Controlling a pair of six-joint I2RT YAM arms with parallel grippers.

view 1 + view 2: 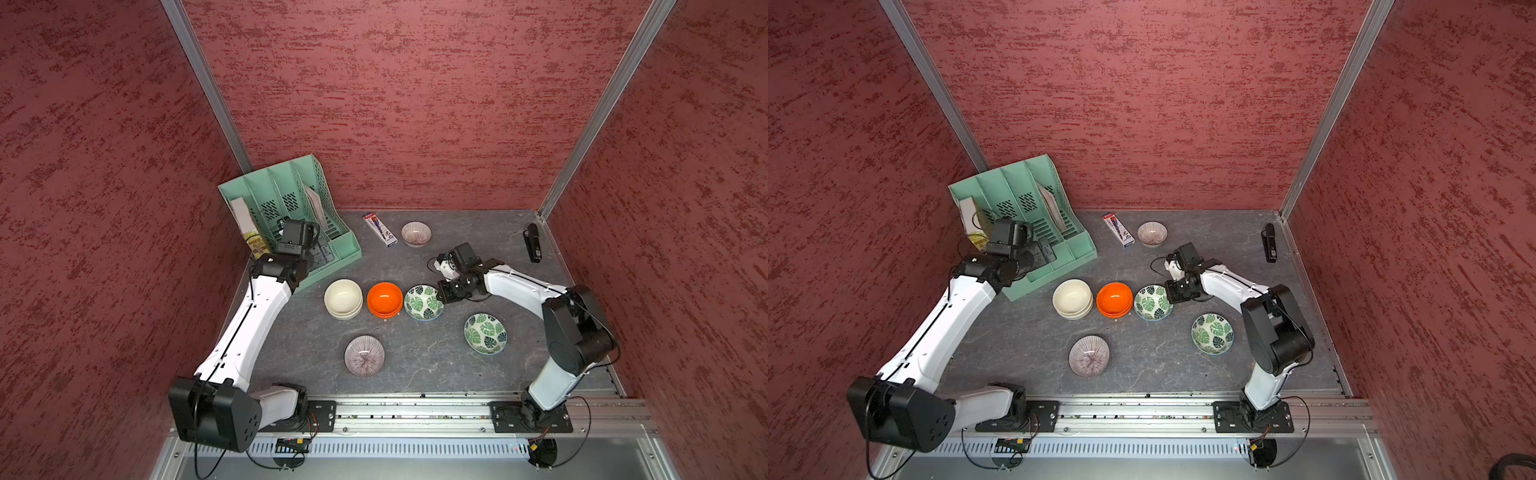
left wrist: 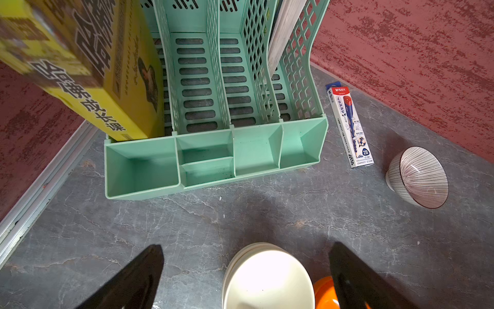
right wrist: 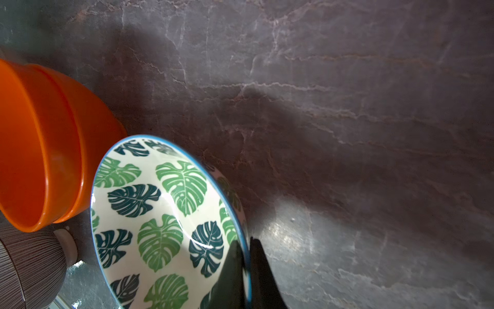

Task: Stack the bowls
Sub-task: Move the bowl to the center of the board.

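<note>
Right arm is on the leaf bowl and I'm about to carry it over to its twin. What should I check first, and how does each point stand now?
1. Grip: right gripper shut on the rim of the held leaf bowl, one finger inside, one outside: ok.
2. Clearance: the orange stack sits right beside the held leaf bowl; touching or not: cannot tell.
3. Target: second leaf bowl upright, empty, standing apart: ok.
4. Left gripper open, holding nothing, near the cream stack, away from the path: ok.
5. Both lined bowls lie off that path: ok.
</note>
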